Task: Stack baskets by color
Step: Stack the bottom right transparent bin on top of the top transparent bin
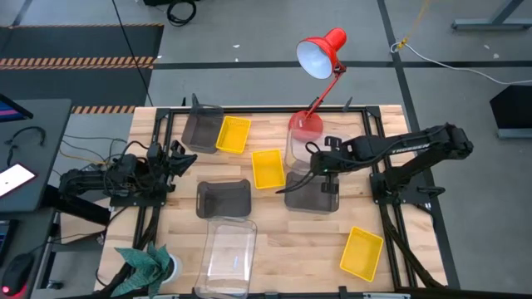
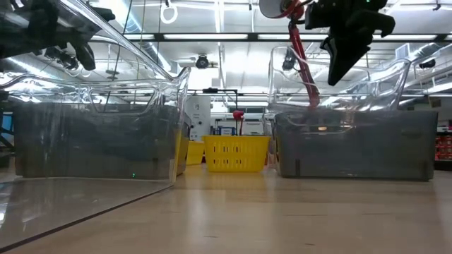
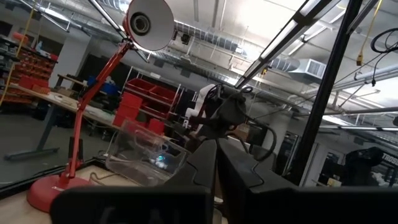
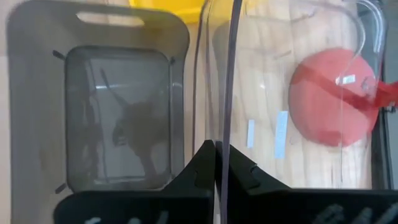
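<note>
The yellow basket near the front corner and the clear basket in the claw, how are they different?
The yellow basket is small and solid-colored; the clear basket is bigger and see-through. The yellow one lies flat alone; the clear one is pinched by the right claw, beside a grey basket. Both are rectangular tubs.

Right gripper [image 1: 314, 170] reaching mid-table — fingers pinched, left gripper [image 1: 184, 158] parked, closed

I see even, bright overhead light on the bench [image 1: 274, 241], with only soft shadows under the baskets. In the low view, ceiling strip lights [image 2: 296, 37] glare through the clear basket [image 2: 99, 92] walls, and the near foreground blurs. Beyond my left end effector [image 3: 216, 180], the room looks dimmer and slightly soft.
</note>
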